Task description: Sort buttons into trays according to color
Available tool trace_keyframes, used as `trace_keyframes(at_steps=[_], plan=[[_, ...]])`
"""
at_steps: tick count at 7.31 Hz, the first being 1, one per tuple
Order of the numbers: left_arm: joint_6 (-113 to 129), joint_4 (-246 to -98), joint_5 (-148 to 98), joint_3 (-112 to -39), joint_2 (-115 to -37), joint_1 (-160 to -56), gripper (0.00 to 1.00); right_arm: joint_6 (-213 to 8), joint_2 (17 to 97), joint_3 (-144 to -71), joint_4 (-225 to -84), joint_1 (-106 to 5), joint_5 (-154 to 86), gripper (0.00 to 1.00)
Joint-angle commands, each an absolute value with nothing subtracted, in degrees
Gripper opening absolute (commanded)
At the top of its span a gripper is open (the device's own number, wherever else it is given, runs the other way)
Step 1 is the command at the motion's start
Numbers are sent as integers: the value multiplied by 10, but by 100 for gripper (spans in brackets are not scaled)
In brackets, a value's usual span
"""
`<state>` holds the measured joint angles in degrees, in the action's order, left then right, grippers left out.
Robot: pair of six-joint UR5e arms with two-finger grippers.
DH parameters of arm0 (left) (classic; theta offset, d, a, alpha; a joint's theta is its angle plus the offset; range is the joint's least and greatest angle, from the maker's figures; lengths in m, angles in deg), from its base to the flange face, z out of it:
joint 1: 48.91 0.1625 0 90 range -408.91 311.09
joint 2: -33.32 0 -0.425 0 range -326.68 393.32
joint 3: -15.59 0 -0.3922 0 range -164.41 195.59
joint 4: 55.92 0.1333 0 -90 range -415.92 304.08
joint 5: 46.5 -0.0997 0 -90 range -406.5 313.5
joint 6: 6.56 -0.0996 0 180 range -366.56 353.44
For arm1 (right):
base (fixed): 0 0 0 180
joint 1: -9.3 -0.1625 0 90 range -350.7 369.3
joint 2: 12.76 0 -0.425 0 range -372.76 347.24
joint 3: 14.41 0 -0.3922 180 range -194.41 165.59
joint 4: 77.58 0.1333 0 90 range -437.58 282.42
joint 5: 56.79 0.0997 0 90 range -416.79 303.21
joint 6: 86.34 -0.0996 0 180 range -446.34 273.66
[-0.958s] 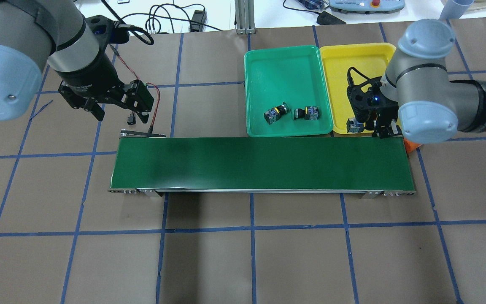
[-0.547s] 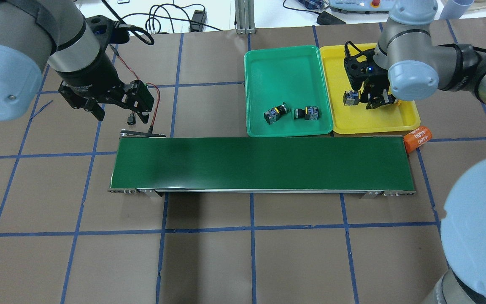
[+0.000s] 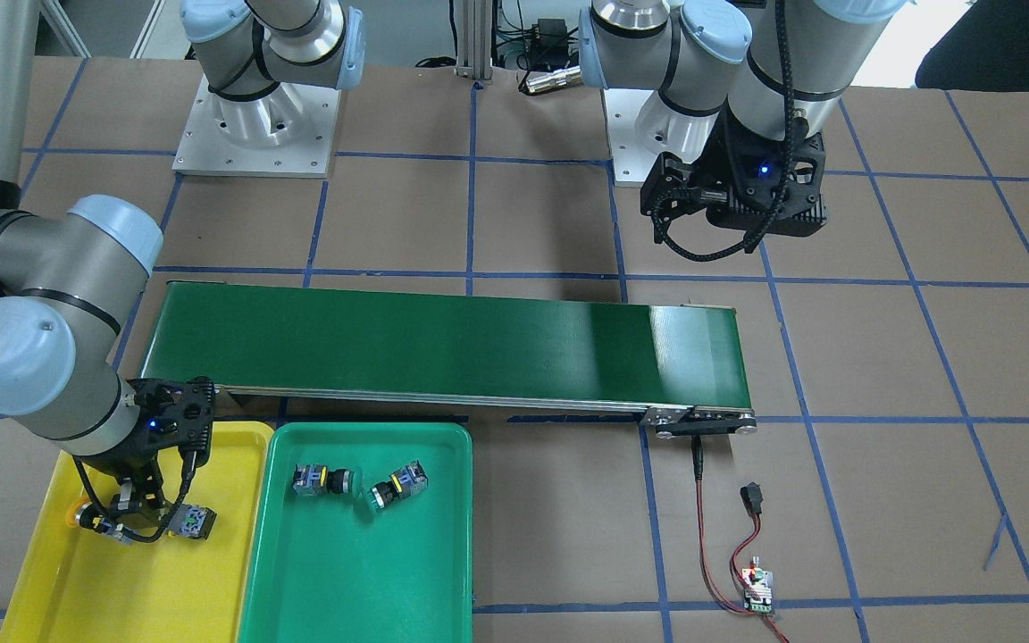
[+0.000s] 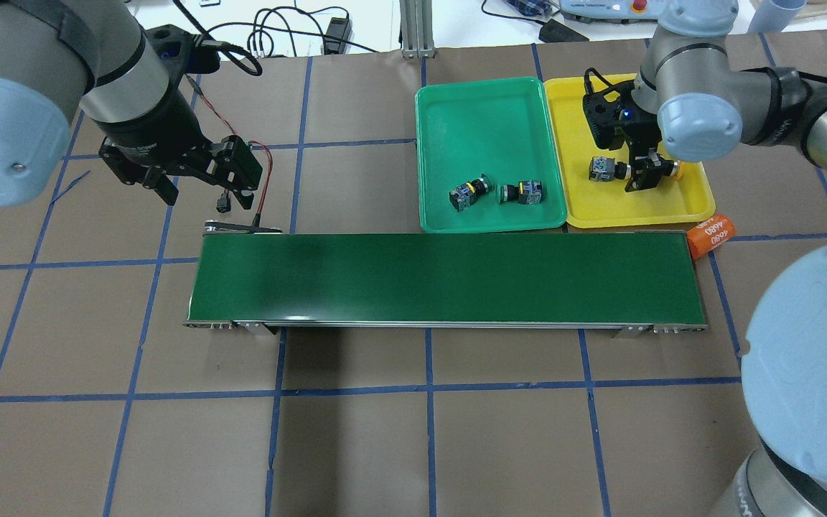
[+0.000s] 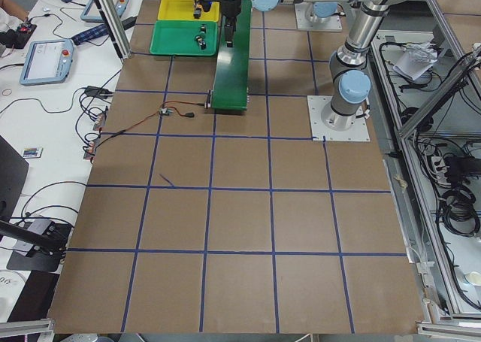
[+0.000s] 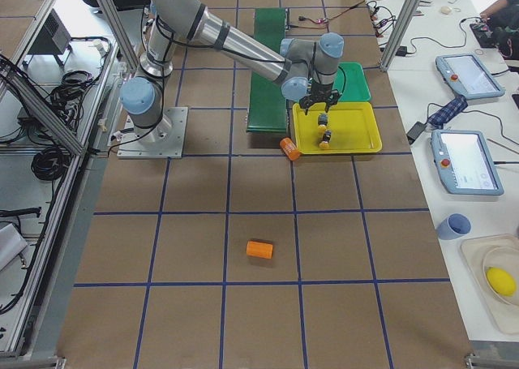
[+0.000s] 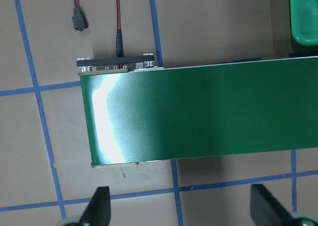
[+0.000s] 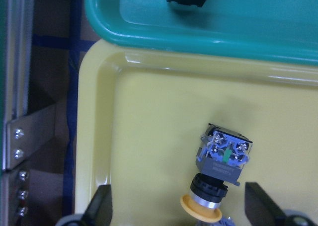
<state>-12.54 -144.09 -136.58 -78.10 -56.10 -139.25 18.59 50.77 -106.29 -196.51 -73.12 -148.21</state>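
Two green-capped buttons (image 4: pixel 469 194) (image 4: pixel 521 192) lie on their sides in the green tray (image 4: pixel 485 122). My right gripper (image 4: pixel 641 172) hangs low over the yellow tray (image 4: pixel 571 100), open. In the right wrist view a yellow-capped button (image 8: pixel 222 156) lies on the tray floor, its cap pointing in between the spread fingers (image 8: pixel 102 203). A second yellow cap (image 3: pixel 79 516) peeks out on the gripper's other side. My left gripper (image 4: pixel 202 195) hovers open beyond the belt's left end with nothing in it.
The long dark-green conveyor belt (image 4: pixel 442 276) runs in front of both trays. An orange cylinder marked 4680 (image 4: pixel 709 233) lies at its right end, another (image 6: pixel 261 249) far off on the table. A red-black wire with a switch (image 3: pixel 751 545) trails from the belt's left end.
My right arm has swung from the belt's right end up over the yellow tray, and the yellow-capped button beside its fingers travelled with it. The left arm has not moved.
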Motion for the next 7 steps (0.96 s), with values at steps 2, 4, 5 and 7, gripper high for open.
trace_keyframes(at_steps=[2,4,5,7], plan=[[-125,-1445,-1368,-784,-546,-1394,100,88,647,-1063,-1799,-745,-1438,100],[-125,-1443,-1366,-780,-547,-1392,100,7,747,-1065,-1689,-770,-1433,100],[-124,-1444,-1368,-768,-557,-1391,100,-73,788,-1065,-1645,-788,-1433,100],[-117,-1489,-1368,-725,-570,-1391,100,-281,808,-1064,-1646,-790,-1441,100]])
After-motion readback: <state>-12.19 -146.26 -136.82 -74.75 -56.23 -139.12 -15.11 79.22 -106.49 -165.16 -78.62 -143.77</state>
